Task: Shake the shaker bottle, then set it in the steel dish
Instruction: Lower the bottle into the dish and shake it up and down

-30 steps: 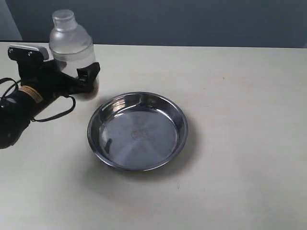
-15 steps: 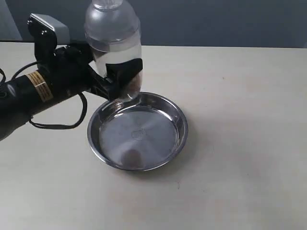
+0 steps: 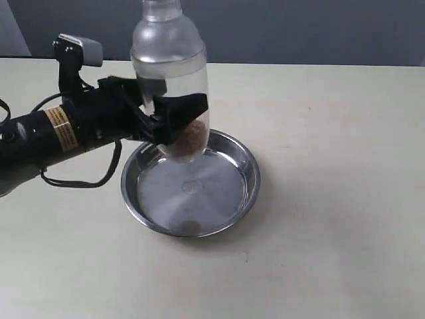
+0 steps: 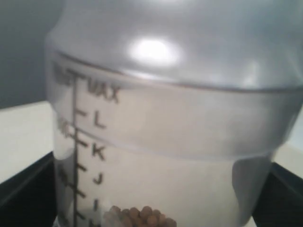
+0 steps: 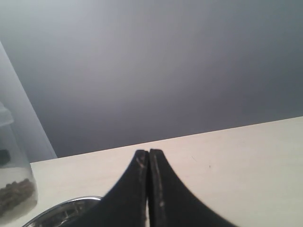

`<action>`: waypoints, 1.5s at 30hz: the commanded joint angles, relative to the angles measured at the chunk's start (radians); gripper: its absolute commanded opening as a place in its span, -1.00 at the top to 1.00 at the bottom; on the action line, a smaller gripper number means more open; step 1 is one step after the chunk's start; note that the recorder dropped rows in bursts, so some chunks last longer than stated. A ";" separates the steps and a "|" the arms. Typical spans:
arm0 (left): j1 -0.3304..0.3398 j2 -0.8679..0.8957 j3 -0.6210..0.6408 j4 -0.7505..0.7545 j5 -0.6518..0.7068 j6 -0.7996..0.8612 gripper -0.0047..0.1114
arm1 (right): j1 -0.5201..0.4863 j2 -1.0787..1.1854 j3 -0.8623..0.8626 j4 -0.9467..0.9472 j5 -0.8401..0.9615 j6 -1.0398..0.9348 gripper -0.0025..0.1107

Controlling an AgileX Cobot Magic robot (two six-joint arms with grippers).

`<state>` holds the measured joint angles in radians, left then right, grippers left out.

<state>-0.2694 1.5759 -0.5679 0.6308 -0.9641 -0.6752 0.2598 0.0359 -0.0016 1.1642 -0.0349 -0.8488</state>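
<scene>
Lifted from the desk (image 3: pixel 332 199) beside the dish (image 3: pixel 247 174) a second ago, the bottle (image 3: pixel 169 80) now hangs upright in the air over the dish's rim on the left arm's side, with the left claw (image 3: pixel 169 106) clamped around its clear body. Brown pellets (image 3: pixel 189 136) lie heaped in its base. A tick scale up its side is headed "MAX" (image 4: pixel 103 90), with L, K, J and I below. A yellow label (image 3: pixel 63 126) on the arm is too small to read. The right claw (image 5: pixel 149 161) is clenched on nothing.
</scene>
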 commanded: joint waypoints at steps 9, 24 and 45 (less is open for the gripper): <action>-0.051 0.105 0.009 -0.142 -0.257 0.059 0.92 | -0.001 -0.004 0.002 0.001 0.000 -0.004 0.97; -0.149 -0.002 -0.055 -0.174 0.087 0.262 0.92 | -0.001 -0.004 0.002 0.001 0.001 -0.004 0.97; -0.096 0.062 0.044 -0.196 -0.149 0.232 0.92 | -0.001 -0.004 0.002 0.001 -0.004 -0.004 0.97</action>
<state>-0.3863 1.6952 -0.5195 0.4117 -0.7577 -0.4003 0.2598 0.0359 -0.0016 1.1642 -0.0338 -0.8488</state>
